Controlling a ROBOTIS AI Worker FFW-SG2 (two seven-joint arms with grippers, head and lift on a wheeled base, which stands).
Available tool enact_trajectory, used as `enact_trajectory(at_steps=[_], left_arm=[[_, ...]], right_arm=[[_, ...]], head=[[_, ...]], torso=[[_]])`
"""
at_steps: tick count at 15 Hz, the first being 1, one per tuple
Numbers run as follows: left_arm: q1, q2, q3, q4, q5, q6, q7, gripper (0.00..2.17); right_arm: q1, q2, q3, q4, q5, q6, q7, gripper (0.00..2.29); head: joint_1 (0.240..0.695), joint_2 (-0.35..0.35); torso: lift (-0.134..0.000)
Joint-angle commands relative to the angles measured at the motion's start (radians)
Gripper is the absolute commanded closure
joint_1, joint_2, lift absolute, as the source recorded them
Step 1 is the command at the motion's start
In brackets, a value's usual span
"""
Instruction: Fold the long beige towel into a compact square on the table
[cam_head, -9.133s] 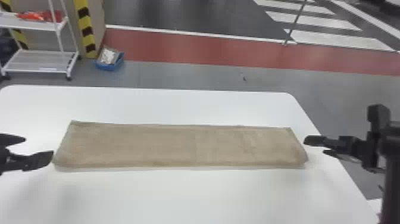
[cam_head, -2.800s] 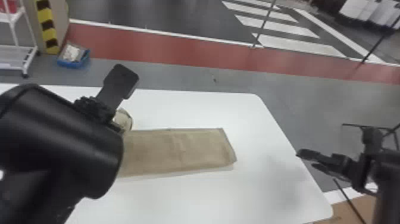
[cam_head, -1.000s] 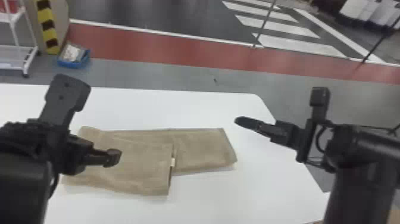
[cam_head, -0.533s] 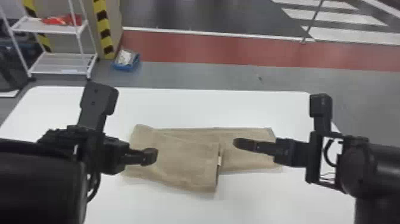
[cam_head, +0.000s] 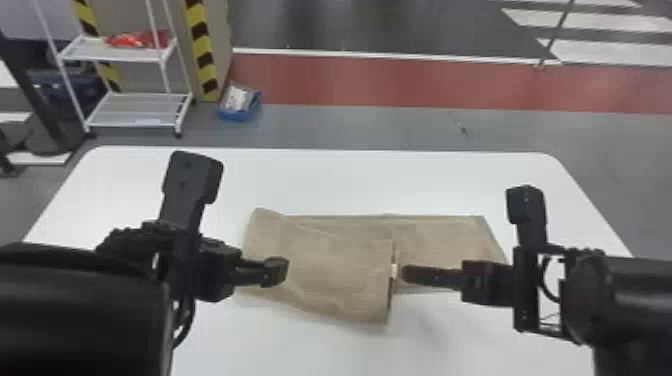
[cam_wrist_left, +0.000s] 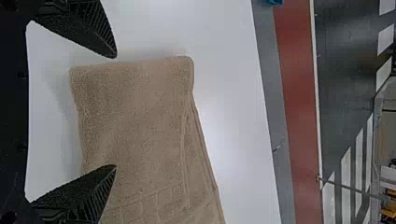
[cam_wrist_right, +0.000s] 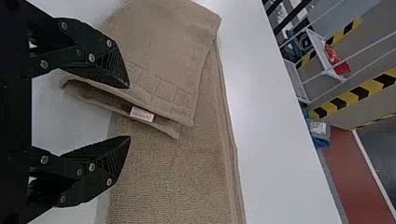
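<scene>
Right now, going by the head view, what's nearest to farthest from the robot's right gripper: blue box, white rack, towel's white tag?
1. White tag: on the towel's folded-over end, just left of the right gripper.
2. Blue box: beyond the table.
3. White rack: also beyond, farther left.

The long beige towel (cam_head: 335, 275) lies flat on the white table (cam_head: 350, 175), stretching across the middle of the frame in the head view. Its left part is doubled over as a flap, set askew, so the flap's lower corner juts past the strip beneath at bottom centre. The flap's end edge, near the frame's centre, gapes a little and bears a small pale label (cam_head: 394, 271). The cloth looks plain and nubbly, with a band of woven squares by that edge.
</scene>
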Motion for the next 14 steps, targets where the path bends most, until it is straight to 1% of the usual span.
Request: enact_trajectory(at_steps=[1, 4, 7, 12, 14], left_arm=[[0.012, -0.006, 0.008, -0.006, 0.0, 0.0, -0.003, 0.04], [0.019, -0.006, 0.006, -0.007, -0.001, 0.0, -0.005, 0.04], [0.025, -0.006, 0.008, -0.02, -0.001, 0.0, -0.005, 0.04], [0.037, -0.006, 0.012, -0.02, -0.001, 0.0, -0.006, 0.04], [0.037, 0.0, 0.015, -0.02, 0.0, 0.0, -0.006, 0.04]], right_arm=[[0.0, 0.001, 0.0, 0.027, -0.003, 0.011, -0.003, 0.59], [0.002, 0.001, 0.001, 0.03, -0.021, 0.011, -0.003, 0.59], [-0.005, 0.001, 0.023, 0.041, -0.012, 0.011, -0.006, 0.59], [-0.06, 0.001, 0.035, 0.156, -0.006, 0.011, -0.018, 0.59], [-0.08, 0.001, 0.03, 0.179, -0.009, 0.011, -0.02, 0.59]], head=[[0.695, -0.073], [0.695, -0.069], [0.695, -0.064], [0.695, -0.051], [0.695, -0.049]], torso=[[-0.124], [-0.124], [-0.124], [-0.124], [-0.124]])
